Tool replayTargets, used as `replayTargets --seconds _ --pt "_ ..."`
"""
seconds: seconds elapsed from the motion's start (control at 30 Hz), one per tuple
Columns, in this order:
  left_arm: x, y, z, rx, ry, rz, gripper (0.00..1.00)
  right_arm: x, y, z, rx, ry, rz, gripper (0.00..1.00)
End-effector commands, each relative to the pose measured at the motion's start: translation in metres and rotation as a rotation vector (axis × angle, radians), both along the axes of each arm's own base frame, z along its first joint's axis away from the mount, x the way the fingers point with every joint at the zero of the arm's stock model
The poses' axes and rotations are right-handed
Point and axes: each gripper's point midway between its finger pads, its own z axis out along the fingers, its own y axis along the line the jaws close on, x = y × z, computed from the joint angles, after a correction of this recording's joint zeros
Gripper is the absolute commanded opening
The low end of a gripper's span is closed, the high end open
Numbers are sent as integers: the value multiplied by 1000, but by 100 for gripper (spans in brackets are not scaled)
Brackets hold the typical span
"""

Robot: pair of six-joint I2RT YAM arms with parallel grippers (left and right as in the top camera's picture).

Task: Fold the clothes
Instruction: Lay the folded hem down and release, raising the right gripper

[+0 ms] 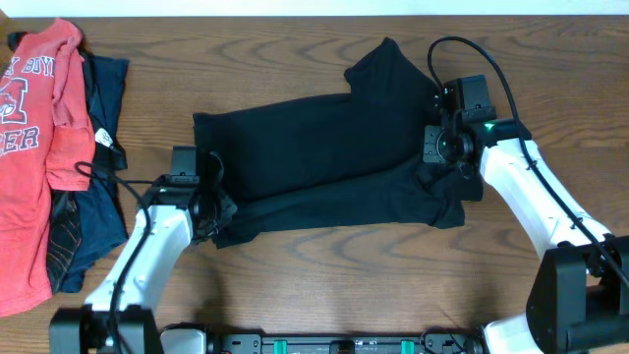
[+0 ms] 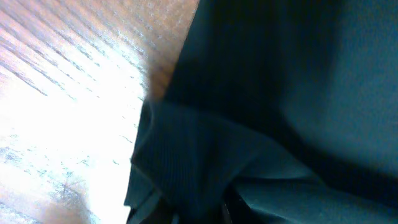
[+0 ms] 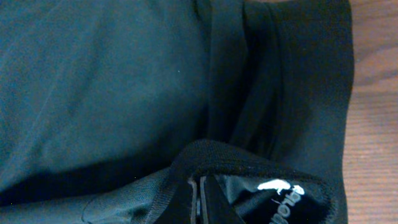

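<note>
A wooden table [image 1: 314, 285] is spread with the clothes. The black shirt [image 1: 324, 162] is laid across its middle, already doubled lengthwise, with one sleeve [image 1: 383, 69] pointed toward the far edge. An orange-red T-shirt [image 1: 29, 167] is piled at the left end of the table over a navy garment [image 1: 103, 216]; the navy garment lies right beside the left arm, and neither has been taken up.

The step in hand is judged to be a further fold of the black shirt, which is worked from both ends.

The right gripper [image 1: 439, 147] is set on the shirt's right edge. In the right wrist view its jaws are pressed together, and a bunched fold of the shirt is gathered around them, apparently pinched. The left gripper [image 1: 204, 205] is placed at the shirt's lower left corner. Only dark cloth and wood grain are shown in the left wrist view, so it cannot be told whether these jaws are spread or closed.

A small white logo print [image 3: 273, 186] is seen beside the right fingers.

For the next move, an opening of both grippers is called for, so that the folded shirt can be let go.
</note>
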Motion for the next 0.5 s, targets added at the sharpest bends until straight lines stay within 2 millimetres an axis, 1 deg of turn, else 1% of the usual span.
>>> replayTargets --seconds 0.0,0.13,0.27,0.3,0.4,0.47 --pt "-4 -2 -16 -14 55 -12 21 8 2 -8 9 6 17 1" --pt "1 -6 -24 -38 58 -19 21 11 7 -26 11 34 26 1" --pt "8 -7 -24 -39 29 -20 21 19 13 -43 16 37 39 1" --pt "9 -7 -24 -40 23 -20 23 22 15 -48 18 36 42 1" --pt "11 -7 -23 -40 17 -20 34 25 19 -58 20 38 50 1" --pt "12 -7 -23 -39 13 -21 48 26 20 -63 19 42 51 1"
